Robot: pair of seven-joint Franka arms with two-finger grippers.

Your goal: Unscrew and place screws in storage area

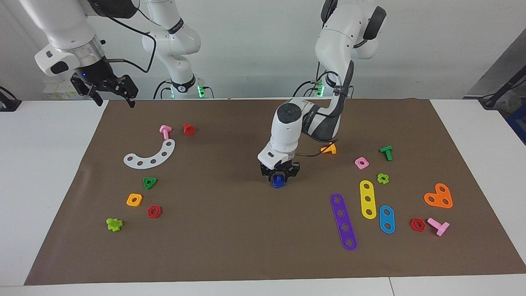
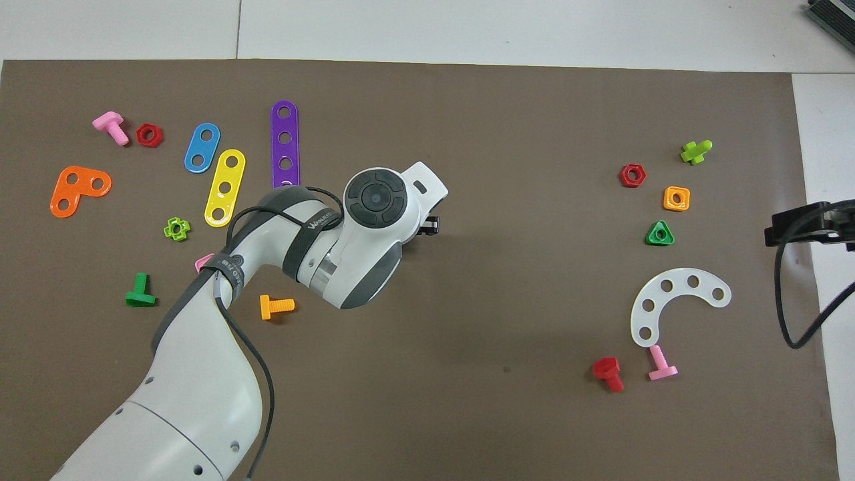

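Observation:
The blue screw [image 1: 278,181] stands on the brown mat [image 1: 230,230] near the middle of the table. My left gripper [image 1: 279,176] points straight down over it, its black fingers [image 1: 266,172] on either side of the blue piece, and is closing on it. In the overhead view the left arm's wrist [image 2: 377,200] hides the screw and the fingers. My right gripper [image 1: 113,92] hangs open and empty in the air over the mat's edge at the right arm's end; only part of it shows in the overhead view [image 2: 811,224].
Toward the right arm's end lie a white curved strip [image 1: 152,155], pink bolt [image 1: 165,131], red bolt [image 1: 189,129], green triangular nut [image 1: 150,183], orange nut [image 1: 134,200], red nut [image 1: 154,211]. Toward the left arm's end lie purple [image 1: 343,221], yellow [image 1: 367,199], blue [image 1: 386,219] strips, orange bolt [image 1: 329,149].

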